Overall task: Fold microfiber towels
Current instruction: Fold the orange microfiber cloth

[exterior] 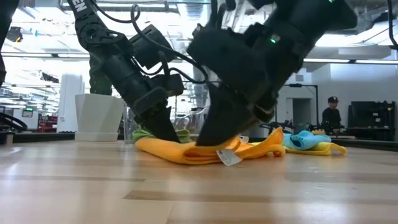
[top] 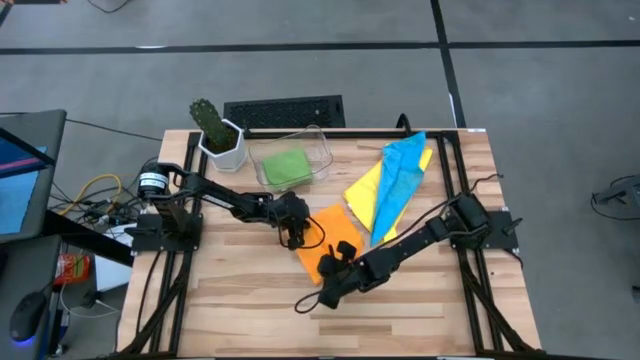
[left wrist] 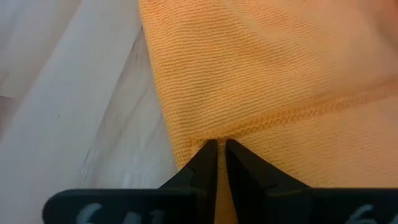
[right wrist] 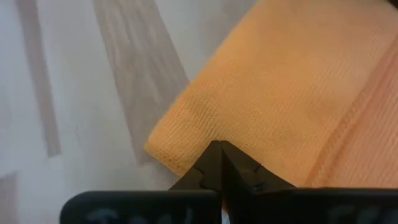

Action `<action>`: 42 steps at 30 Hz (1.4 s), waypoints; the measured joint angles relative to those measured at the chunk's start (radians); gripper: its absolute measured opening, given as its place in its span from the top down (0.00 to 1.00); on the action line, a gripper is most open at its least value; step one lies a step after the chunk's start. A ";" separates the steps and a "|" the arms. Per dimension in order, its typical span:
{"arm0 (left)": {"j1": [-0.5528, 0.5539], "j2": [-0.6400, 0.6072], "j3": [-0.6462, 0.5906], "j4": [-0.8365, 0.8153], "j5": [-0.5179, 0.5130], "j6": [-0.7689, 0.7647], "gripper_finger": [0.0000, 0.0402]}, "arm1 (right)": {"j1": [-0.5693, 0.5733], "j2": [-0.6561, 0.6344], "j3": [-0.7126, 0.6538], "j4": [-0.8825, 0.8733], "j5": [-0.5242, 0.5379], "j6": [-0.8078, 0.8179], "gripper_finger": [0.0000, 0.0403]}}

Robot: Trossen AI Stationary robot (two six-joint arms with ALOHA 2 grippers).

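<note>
**One towel binned, orange fold under way**

You have the green towel point(top: 286, 166) already lying in the clear bin point(top: 322, 146) at about 11 o'clock on the table point(top: 420, 310). The orange towel point(top: 322, 240) sits near the table's centre, partly doubled over, so its fold looks begun but not finished. The blue towel point(top: 398, 180) and yellow towel point(top: 364, 188) lie loose together at about 1 o'clock, still to do.

Your left gripper point(top: 294, 232) reaches in from 9 o'clock, tip down on the orange towel's edge, jaws nearly closed and pinching a hem. Your right gripper point(top: 342, 254) comes from 3 o'clock, tilted low, jaws closed on a corner of the same towel.
</note>
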State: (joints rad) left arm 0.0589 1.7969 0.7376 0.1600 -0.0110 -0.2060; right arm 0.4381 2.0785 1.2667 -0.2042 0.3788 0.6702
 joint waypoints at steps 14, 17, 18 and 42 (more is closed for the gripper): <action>-0.002 -0.219 -0.002 -0.083 -0.014 -0.191 0.93 | 0.062 -0.129 -0.002 0.031 0.231 0.005 0.94; -0.003 -0.251 -0.005 -0.122 -0.026 -0.196 0.93 | 0.070 -0.094 -0.002 0.093 0.249 0.018 0.95; -0.003 -0.256 -0.004 -0.127 -0.027 -0.196 0.93 | 0.072 -0.078 -0.003 0.108 0.249 0.020 0.95; -0.065 -0.114 -0.286 0.282 0.049 -0.131 0.93 | 0.082 0.060 -0.003 0.218 0.223 0.173 0.95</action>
State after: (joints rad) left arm -0.0062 1.6833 0.4520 0.4425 0.0375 -0.3368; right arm 0.5205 2.1386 1.2633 0.0141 0.6014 0.8434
